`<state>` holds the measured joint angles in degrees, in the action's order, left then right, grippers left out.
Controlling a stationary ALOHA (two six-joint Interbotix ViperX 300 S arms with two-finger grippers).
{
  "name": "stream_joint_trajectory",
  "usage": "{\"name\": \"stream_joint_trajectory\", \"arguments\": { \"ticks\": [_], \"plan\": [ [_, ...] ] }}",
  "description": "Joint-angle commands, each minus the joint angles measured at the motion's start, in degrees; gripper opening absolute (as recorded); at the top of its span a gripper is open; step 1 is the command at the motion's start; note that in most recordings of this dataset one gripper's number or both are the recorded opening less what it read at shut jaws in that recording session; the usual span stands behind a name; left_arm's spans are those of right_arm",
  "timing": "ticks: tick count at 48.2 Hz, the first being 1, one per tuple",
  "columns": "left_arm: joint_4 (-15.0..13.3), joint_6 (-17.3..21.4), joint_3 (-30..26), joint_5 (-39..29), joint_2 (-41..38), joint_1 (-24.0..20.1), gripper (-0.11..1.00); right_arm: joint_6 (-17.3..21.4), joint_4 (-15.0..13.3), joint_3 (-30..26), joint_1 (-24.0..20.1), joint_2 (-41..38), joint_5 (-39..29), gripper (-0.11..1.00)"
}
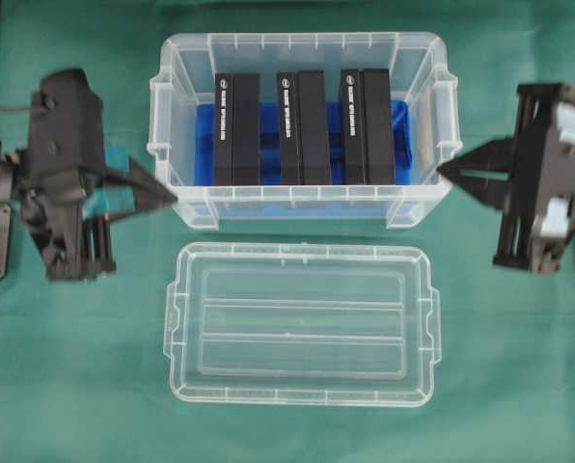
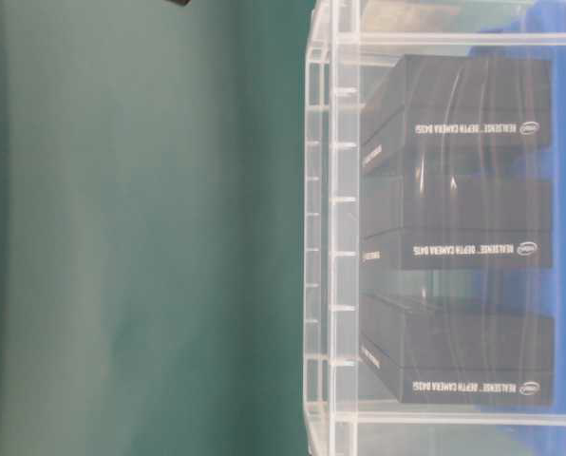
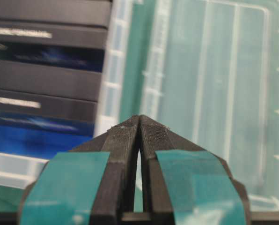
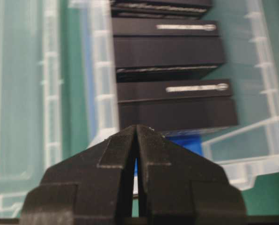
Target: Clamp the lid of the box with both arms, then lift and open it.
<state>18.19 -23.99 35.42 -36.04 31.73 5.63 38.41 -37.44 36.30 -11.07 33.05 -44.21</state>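
The clear lid lies flat on the green cloth in front of the box, apart from it. It also shows in the left wrist view, lid, and in the right wrist view, lid. The box stands uncovered, with black slim boxes on a blue insert. My left gripper, with teal tape, is shut and empty, its tip just left of the box's front-left corner. Off the box's right end, my right gripper is shut on nothing. Closed tips fill the wrist views: left gripper, right gripper.
Green cloth covers the whole table. The table-level view shows the box wall with the black slim boxes behind it. Both arm bodies sit at the left and right edges of the overhead view.
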Motion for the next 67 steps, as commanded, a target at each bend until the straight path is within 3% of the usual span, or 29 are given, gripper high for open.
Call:
{"name": "stream_joint_trajectory", "arguments": {
  "ticks": [1,15,32,67],
  "plan": [
    [0.2,1.4,-0.2,2.3,1.5,-2.4,0.01,-0.1,-1.0,0.3,2.4,1.7,1.9,0.00],
    [0.2,5.0,1.8,7.9,4.8,-10.0,0.01,-0.1,-2.4,3.2,10.5,4.6,8.0,0.00],
    [0.2,7.5,4.7,13.2,8.3,-14.2,0.01,-0.2,-3.4,6.4,17.8,7.1,14.5,0.00],
    [-0.3,7.3,6.2,14.2,9.9,-14.4,0.01,-0.2,-3.4,8.6,18.6,8.1,18.5,0.00]
  ]
}}
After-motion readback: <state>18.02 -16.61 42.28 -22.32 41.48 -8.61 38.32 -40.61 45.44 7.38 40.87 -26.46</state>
